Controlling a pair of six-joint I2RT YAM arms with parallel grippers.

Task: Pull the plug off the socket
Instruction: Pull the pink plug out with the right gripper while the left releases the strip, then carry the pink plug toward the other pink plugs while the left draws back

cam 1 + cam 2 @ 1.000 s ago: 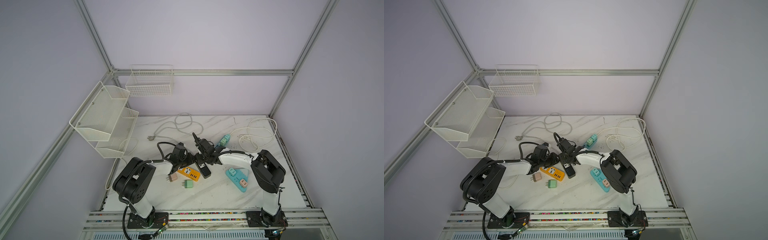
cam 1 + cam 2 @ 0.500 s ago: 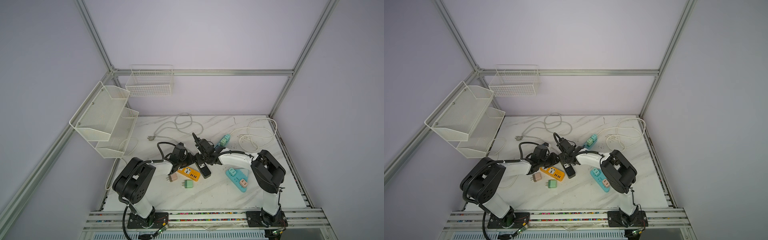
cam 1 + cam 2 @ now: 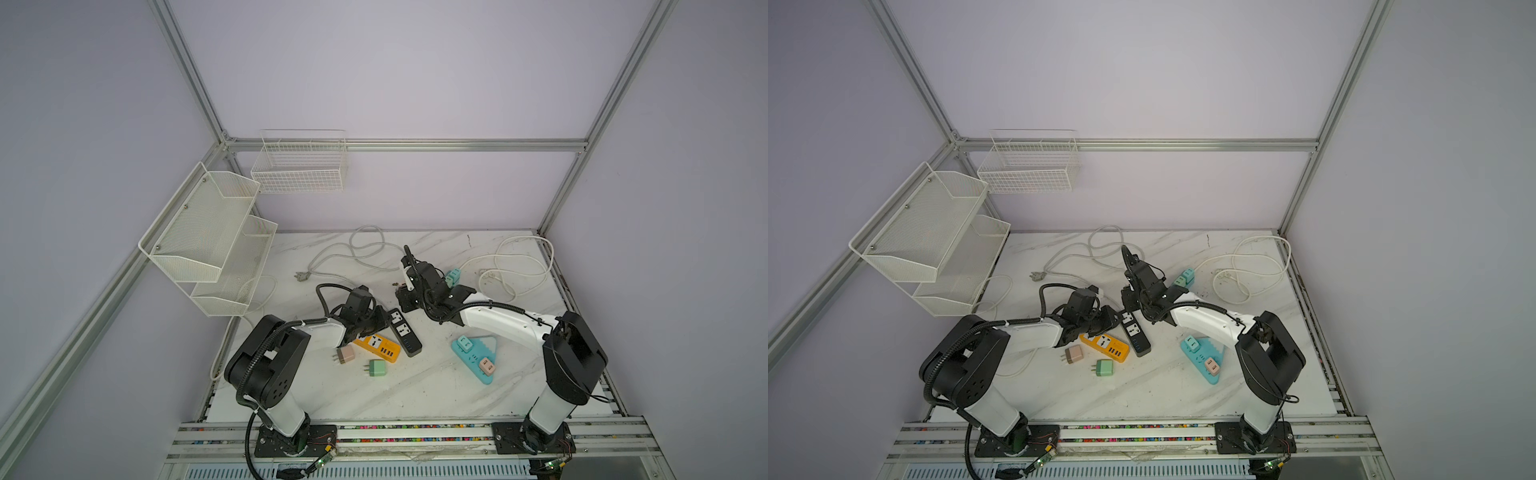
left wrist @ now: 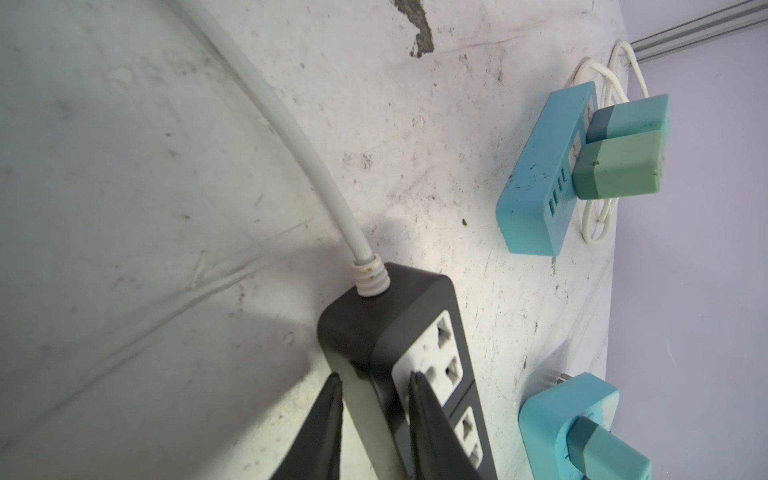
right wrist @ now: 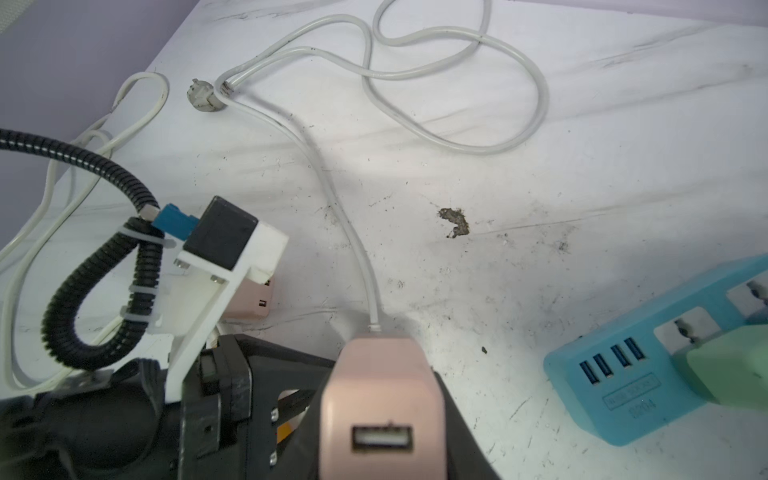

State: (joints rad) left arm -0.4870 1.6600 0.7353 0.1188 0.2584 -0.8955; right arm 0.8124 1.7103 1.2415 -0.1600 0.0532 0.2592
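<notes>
While left tool (image 4: 374, 384) pinches black strip (image 4: 415, 299), right tool (image 5: 384, 370) pinches pink plug (image 5: 382, 403); blue strip label (image 5: 631, 400) illegible.

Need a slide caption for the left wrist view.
Left gripper clamps the black power strip near its white cord; visible sockets empty.

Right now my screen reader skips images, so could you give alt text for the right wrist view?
The right gripper is shut on a pink USB charger, its port facing the camera. Beyond lie a looped white cable on the marble table, a blue power strip and the left arm's wrist camera.
</notes>
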